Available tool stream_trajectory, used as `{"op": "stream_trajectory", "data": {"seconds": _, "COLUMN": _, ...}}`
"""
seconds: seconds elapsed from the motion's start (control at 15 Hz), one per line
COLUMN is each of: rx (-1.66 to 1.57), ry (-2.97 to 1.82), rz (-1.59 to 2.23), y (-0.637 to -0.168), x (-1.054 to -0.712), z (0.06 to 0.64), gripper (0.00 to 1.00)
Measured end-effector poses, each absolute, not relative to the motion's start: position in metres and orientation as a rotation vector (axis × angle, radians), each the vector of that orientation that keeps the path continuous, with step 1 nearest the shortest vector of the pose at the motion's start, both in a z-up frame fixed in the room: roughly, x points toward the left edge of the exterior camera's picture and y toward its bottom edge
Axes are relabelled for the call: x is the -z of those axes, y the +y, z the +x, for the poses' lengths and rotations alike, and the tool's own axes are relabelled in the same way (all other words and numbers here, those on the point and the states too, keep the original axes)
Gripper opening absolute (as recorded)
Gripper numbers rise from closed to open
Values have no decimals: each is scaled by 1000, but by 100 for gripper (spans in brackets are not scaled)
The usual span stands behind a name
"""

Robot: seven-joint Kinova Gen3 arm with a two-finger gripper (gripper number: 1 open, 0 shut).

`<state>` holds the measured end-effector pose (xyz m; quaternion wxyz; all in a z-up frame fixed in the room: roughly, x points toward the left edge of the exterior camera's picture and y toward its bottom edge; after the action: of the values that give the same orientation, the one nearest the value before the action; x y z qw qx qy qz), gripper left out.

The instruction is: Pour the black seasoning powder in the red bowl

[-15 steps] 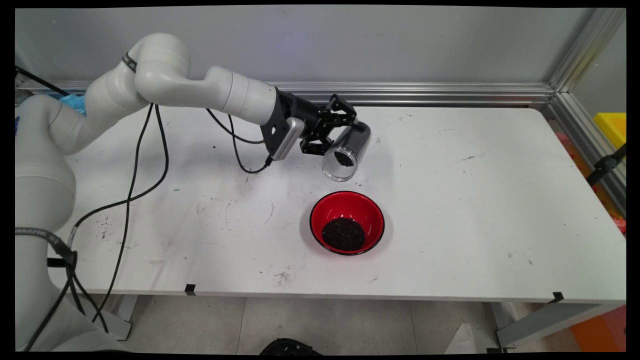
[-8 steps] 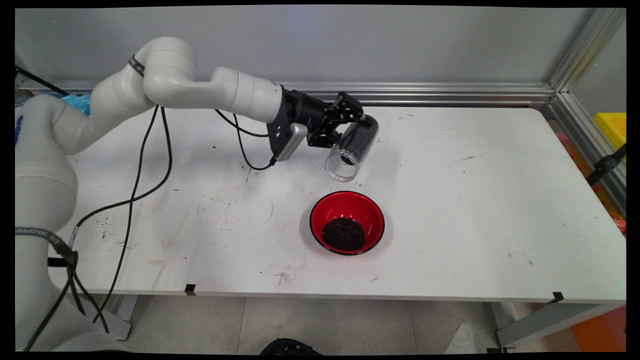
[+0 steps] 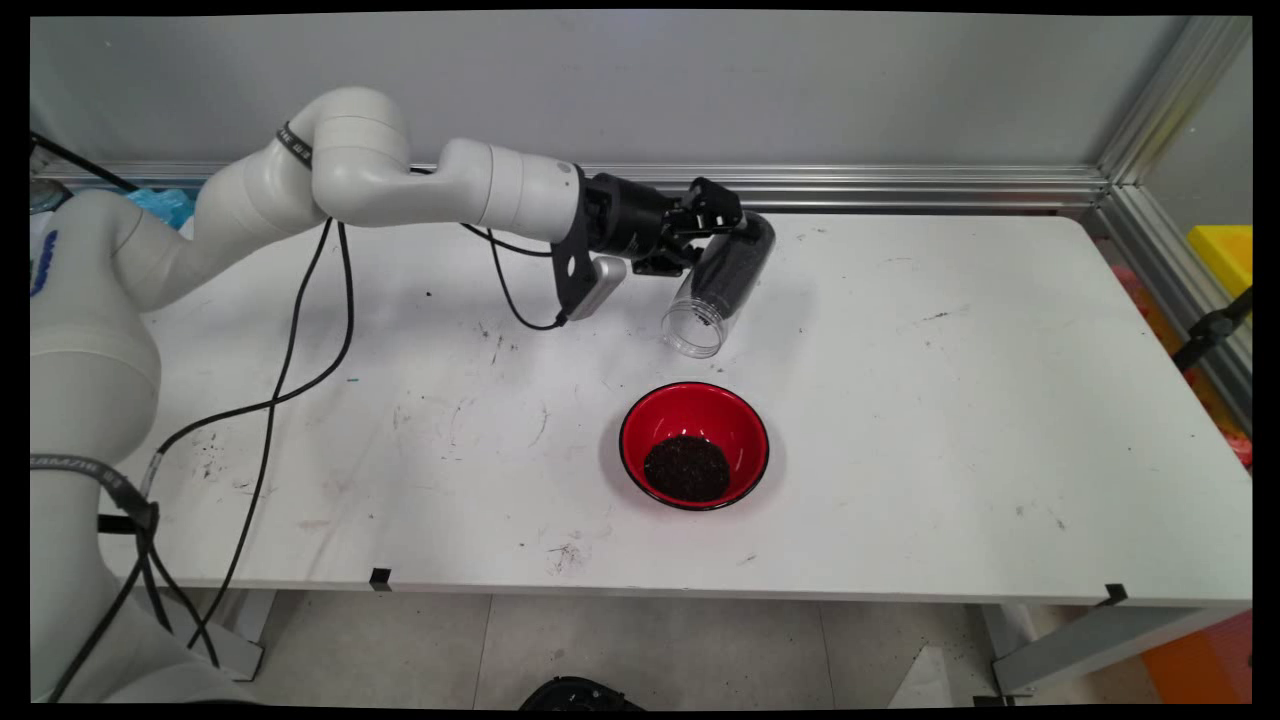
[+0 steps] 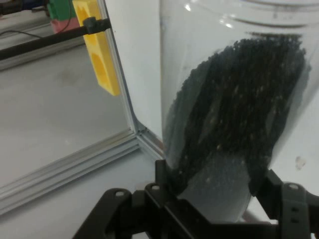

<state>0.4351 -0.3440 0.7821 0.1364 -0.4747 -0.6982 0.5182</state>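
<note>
the fingers point(image 4: 256, 181) are clamped on either side of a clear jar point(image 3: 722, 287), as the hand view shows, with the jar's wall pressed between them. the gripper point(image 3: 712, 228) holds the jar in the air over the far middle of the white table point(image 3: 950, 420), tilted with its open mouth pointing down toward the near side. black granules point(image 4: 239, 114) sit heaped in the jar's upper, closed end. compared with a second ago, the arm has carried the jar a little to the right and toward the wall, and the jar is tipped less steeply; the granules seen near the mouth earlier have slid back. the red bowl point(image 3: 742, 415) stands where it was, nearer the front edge, well below the jar's mouth in the main view, with a dark pile of granules in its bottom.
</note>
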Motion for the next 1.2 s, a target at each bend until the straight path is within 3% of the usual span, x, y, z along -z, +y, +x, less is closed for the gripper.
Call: {"op": "stream_trajectory", "data": {"seconds": 1.2, "rx": -1651, "ry": -1925, "rz": -1498, "y": -325, "x": -771, "z": 421, "gripper": 0}}
